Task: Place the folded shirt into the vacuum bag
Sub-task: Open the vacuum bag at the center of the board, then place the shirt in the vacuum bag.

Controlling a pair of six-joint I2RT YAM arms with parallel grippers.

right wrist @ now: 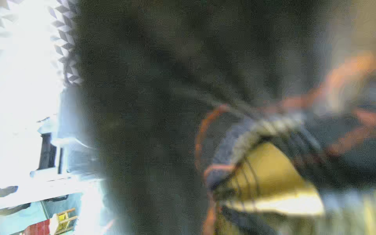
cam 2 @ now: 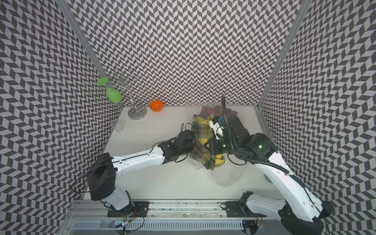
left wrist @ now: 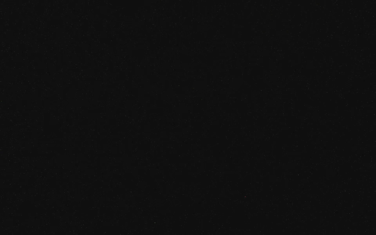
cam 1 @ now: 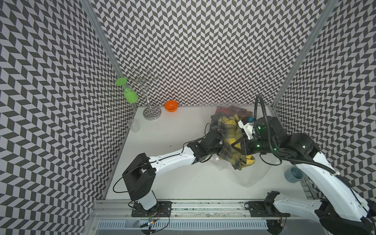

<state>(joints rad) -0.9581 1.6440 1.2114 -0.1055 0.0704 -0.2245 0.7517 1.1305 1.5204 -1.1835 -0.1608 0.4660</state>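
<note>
Most of the yellow checked shirt [cam 1: 230, 130] hangs bunched up over the clear vacuum bag [cam 1: 251, 176], which lies on the white table [cam 1: 173, 183]. Your left claw hides under the cloth, pressed together. Your right claw [cam 1: 237, 144] is tucked into the shirt, and you cannot tell whether it pinches it.

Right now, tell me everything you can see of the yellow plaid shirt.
The yellow plaid shirt is soft cloth, yellow crossed with dark lines, bunched rather than flat. It drapes over the meeting tips of the left arm and right arm. Its lower end hangs crumpled against the clear vacuum bag; whether it is inside cannot be told. A red plaid garment lies behind it. Any grip on it is hidden.
</note>
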